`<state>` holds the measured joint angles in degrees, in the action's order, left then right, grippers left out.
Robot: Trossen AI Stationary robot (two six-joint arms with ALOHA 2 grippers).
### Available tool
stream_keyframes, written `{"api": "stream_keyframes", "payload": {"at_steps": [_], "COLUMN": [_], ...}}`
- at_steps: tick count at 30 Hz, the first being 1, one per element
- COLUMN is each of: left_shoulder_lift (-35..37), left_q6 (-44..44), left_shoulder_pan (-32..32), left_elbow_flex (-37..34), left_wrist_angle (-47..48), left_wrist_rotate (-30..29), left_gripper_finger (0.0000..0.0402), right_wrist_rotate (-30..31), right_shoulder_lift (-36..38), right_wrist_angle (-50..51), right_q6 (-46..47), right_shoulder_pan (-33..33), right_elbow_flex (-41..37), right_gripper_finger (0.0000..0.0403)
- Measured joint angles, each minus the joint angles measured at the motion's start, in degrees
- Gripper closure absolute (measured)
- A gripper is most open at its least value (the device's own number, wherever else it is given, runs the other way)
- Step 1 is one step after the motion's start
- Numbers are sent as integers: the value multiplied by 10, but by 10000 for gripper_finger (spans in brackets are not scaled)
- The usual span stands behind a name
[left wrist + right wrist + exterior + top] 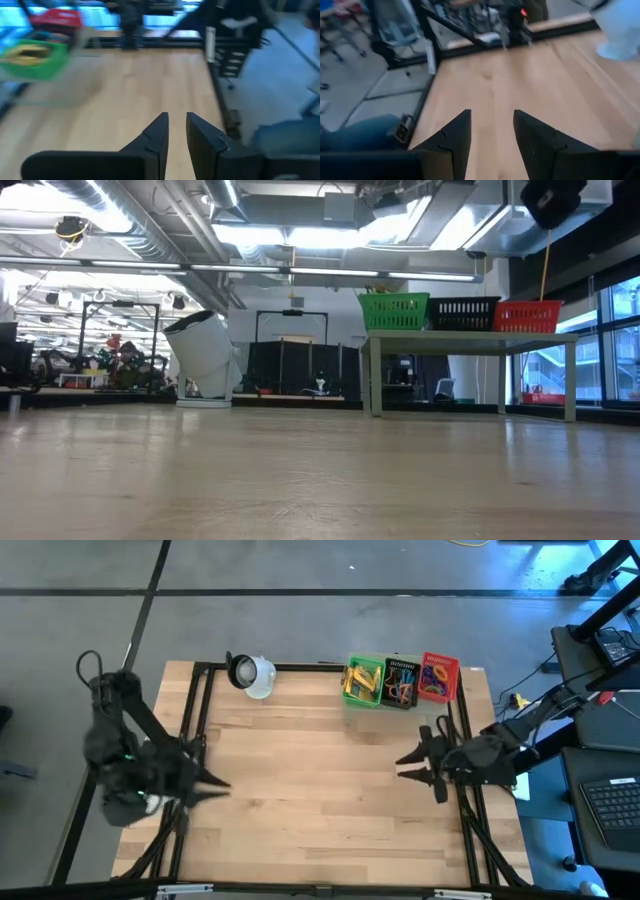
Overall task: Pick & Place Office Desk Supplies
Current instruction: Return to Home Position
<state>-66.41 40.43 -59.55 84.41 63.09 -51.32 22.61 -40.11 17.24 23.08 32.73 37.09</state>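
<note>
Both arms are drawn back to opposite sides of the table (320, 820), tips facing each other across bare wood. Both are still moving, with the sorting apparently done. The left gripper (212, 788) hangs high over the left side, just inside the black frame rail (192, 730). Its wrist view shows the fingers (156, 134) parted by a narrow slit only, with nothing between them. The right gripper (408, 766) hangs over the right side, jaws spread noticeably wider and likewise empty, with plain planks showing through the gap. The office supplies are off the work surface, packed in three small baskets in a row at the far edge, right of centre. The green bin (364, 681) holds yellow crayon boxes (360, 686), and the black bin (400, 683) and red bin (438, 678) hold tangles of coloured loops. From table height the bins stand side by side on top of a pale legged stand (470, 340), raised clear of the board, likely so the sorted goods stay out of the arms' sweep. A white cup-shaped object (256, 675) with a dark opening sits at the far edge, left of centre, well apart from both grippers. The surface is light butcher-block, clean and matte. The room is an open workshop hall with a grey concrete floor, ceiling ducts and strip lights, windows on one side, and a desk with a keyboard (610, 802) beside the right arm.
</note>
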Motion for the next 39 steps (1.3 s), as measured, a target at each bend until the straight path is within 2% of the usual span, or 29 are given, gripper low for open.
{"api": "stream_keyframes", "payload": {"at_steps": [3,7,9,11,18,22,28,33,39], "left_shoulder_lift": [8,34,49,73,195,287,400,460,488], "left_q6": [-90,-212,-251,-266,-307,-332,-335,-337,-307], "left_shoulder_pan": [35,97,135,170,237,247,266,289,312], "left_elbow_flex": [-79,-187,-234,-274,-425,-526,-658,-728,-775], "left_wrist_angle": [-152,-368,-438,-477,-566,-649,-737,-782,-794], "left_wrist_rotate": [86,252,331,379,394,408,385,410,412], "left_gripper_finger": [343,343,343,343,343,343,343,343,343], "right_wrist_rotate": [-26,-47,-55,-57,-55,-52,-50,-51,-51], "right_shoulder_lift": [23,40,47,53,82,108,135,141,141], "right_wrist_angle": [-34,-36,-36,-33,-51,-104,-194,-261,-307], "right_q6": [-25,-51,-68,-80,-82,-74,-80,-81,-80], "right_shoulder_pan": [4,3,4,4,4,4,4,4,4], "right_elbow_flex": [-17,-21,-21,-21,-67,-119,-192,-240,-278], "right_gripper_finger": [253,253,253,253,253,253,253,253,254]}}
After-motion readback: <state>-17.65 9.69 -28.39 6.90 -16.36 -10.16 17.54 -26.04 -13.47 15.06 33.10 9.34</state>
